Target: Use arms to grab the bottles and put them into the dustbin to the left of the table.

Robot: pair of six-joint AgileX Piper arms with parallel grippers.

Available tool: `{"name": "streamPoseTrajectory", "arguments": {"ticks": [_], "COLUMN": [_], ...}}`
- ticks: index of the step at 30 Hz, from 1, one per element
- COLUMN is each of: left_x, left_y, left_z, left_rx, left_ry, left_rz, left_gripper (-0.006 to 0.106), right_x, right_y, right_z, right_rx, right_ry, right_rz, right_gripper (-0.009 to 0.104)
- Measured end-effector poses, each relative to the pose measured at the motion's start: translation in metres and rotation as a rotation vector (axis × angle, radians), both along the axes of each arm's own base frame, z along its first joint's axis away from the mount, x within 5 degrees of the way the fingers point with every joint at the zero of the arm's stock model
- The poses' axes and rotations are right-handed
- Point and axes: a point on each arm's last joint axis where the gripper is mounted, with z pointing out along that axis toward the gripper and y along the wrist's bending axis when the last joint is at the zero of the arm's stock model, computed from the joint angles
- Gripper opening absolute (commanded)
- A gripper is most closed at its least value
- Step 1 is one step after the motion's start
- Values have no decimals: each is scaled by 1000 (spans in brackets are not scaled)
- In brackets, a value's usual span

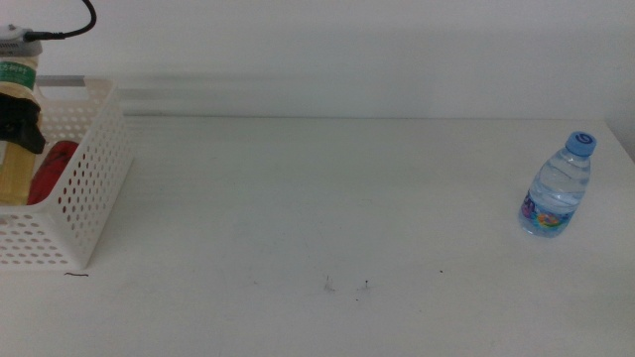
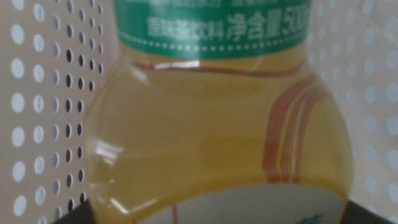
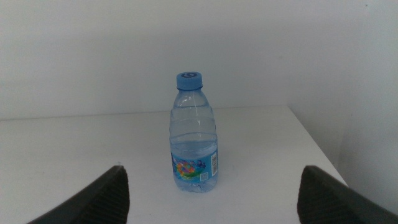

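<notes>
The tea bottle (image 1: 15, 149) is upright inside the dustbin (image 1: 84, 188) at the far left edge of the middle view, between the left gripper (image 1: 20, 119)'s opening jaws. I'd say it should be low as those jaws part, so it doesn't knock about. A red can (image 1: 55, 169) already lies in the basket beside it. At the right edge the water bottle (image 1: 558, 185) stands upright on the table (image 1: 317, 218), the right gripper (image 3: 211, 193) facing it nearby, jaws spread wide.

The white table (image 1: 327, 198) carries a perforated dustbin (image 1: 84, 198) at left, a water bottle (image 1: 558, 186) at right.
</notes>
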Motion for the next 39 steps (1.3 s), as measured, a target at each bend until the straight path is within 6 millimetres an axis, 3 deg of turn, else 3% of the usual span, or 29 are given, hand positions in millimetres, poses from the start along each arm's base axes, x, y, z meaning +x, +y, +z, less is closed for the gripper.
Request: {"name": "streamPoseTrajectory", "arguments": {"ticks": [3,9,15,23,28,32,39], "left_x": [0,-2,-20,-58,-92,-125,-174], "left_y": [-1,-9,-27,-75,-105,-133,-162], "left_z": [0,21,67,136,161,174,173], "left_rx": [-2,31,59,50,-20,-53,-139], "left_ry": [1,-51,-156,-343,-468,-625,-678], "left_rz": [-3,-20,-31,-112,-169,-289,-427], "left_gripper": [93,94,94,94,94,94,94], "right_x": [0,0,0,0,0,0,0], "right_y": [0,0,0,0,0,0,0], "right_z": [0,0,0,0,0,0,0], "right_rx": [0,5,0,0,0,0,5], "right_ry": [0,0,0,0,0,0,0], "right_rz": [0,0,0,0,0,0,0], "right_gripper": [93,93,93,93,93,93,93]}}
